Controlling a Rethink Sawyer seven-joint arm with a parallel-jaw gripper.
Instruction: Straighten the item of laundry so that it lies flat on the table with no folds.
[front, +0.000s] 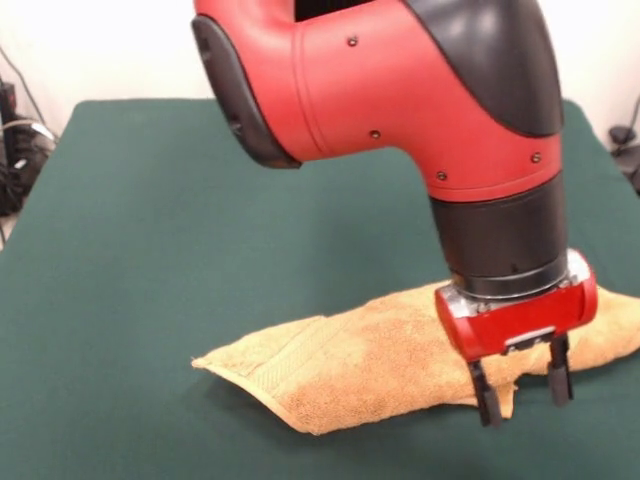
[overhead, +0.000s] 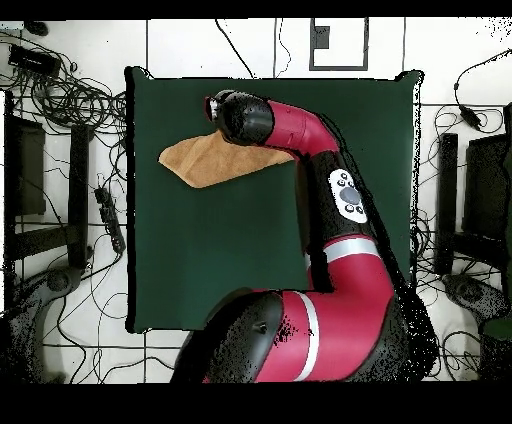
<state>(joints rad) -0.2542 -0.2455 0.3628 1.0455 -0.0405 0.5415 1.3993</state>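
Your hand (front: 518, 392) sat open over towel (front: 380, 365) near edge, gripping nothing; towel's long axis ran sideways beneath, still folded.

The tool (front: 522, 392) stands with fingers apart over the near edge of the bunched towel (front: 370, 365) on the table (front: 150, 250).

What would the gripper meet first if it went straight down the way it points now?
Most likely the towel: the gripper points down over the towel's near edge, jaws apart. Depth is unclear, so one finger might land on the bare table.
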